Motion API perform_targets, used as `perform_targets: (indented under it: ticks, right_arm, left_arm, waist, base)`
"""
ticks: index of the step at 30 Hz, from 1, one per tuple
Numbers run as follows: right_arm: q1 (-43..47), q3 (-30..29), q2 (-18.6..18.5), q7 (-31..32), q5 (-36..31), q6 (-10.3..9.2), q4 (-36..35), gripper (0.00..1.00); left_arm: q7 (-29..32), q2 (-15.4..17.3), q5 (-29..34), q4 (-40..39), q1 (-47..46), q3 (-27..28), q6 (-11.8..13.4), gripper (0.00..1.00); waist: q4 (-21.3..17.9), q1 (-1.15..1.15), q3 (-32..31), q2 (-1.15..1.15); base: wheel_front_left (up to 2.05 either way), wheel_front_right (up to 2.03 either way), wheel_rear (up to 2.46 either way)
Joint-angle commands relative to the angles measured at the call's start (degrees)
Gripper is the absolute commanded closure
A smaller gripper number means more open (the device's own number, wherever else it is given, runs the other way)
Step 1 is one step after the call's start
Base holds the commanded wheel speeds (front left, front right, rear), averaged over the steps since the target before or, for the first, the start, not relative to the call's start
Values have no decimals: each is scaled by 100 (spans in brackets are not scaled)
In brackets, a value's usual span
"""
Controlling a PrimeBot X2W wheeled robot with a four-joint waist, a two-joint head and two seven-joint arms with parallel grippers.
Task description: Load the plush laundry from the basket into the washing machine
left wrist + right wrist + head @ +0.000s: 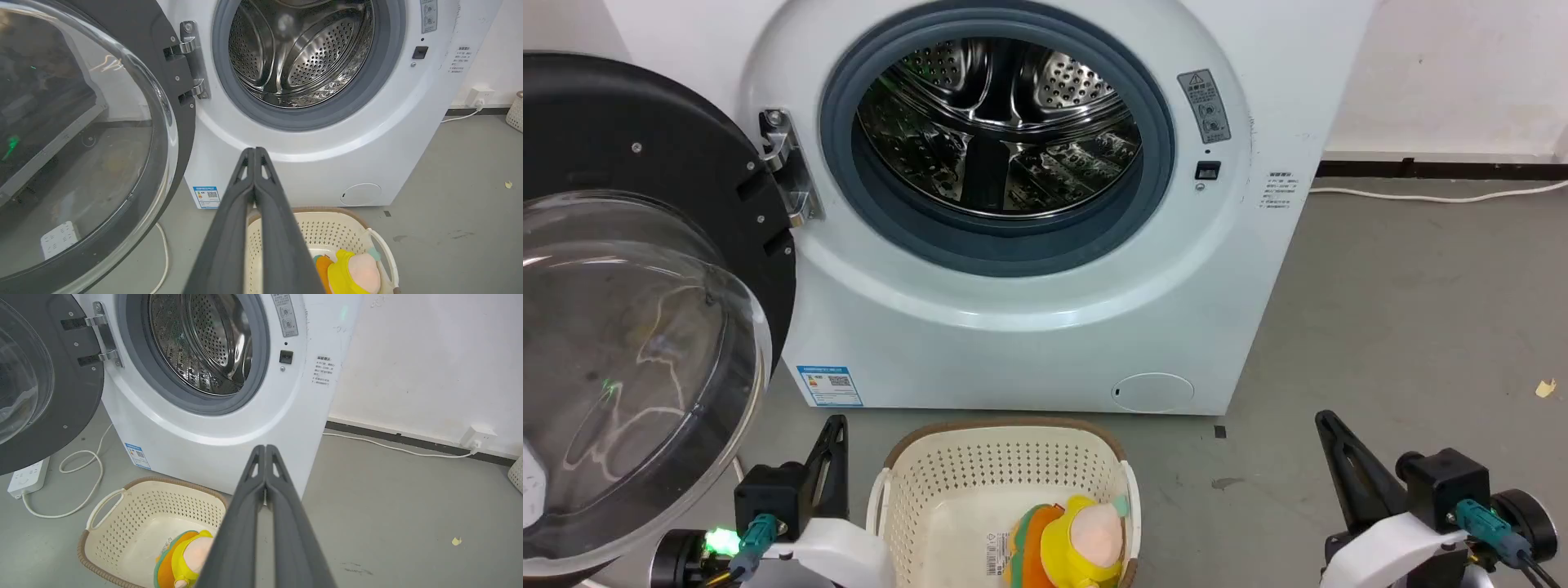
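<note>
The plush laundry lies in the basket on the floor before the washing machine, yellow body and peach head up. Its drum is bare and its round glass door hangs open to the left. My left gripper is shut with nothing in it, just left of the basket. My right gripper is shut and holds nothing, well right of the basket. In the left wrist view the plush laundry sits right of the left gripper; in the right wrist view the plush laundry sits left of the right gripper.
A white cable and power strip lie on the floor under the open door. Another cable runs along the wall to a socket. Grey floor spreads to the right of the washer.
</note>
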Motion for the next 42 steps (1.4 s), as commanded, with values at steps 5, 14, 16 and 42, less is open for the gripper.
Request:
perform_targets:
  ticks: [5, 14, 16, 42]
  right_arm:
    - [-69, -3, 13, 2, -28, -5, -24, 100]
    - [-69, -3, 13, 2, -28, -5, -24, 100]
    - [-69, -3, 13, 2, -28, -5, -24, 100]
    - [-69, -3, 13, 2, -28, -5, -24, 100]
  left_arm:
    - [2, 12, 15, -26, -87, 1, -32, 100]
    - [2, 12, 15, -26, -87, 1, -32, 100]
    - [2, 12, 15, -26, -87, 1, -32, 100]
    - [2, 12, 15, -26, -87, 1, -32, 100]
  waist:
    - [0, 0, 0, 0]
    - [0, 0, 0, 0]
    - [0, 0, 0, 0]
    - [0, 0, 0, 0]
  base:
    - [0, 0, 0]
    - [0, 0, 0]
    - [0, 0, 0]
    - [0, 0, 0]
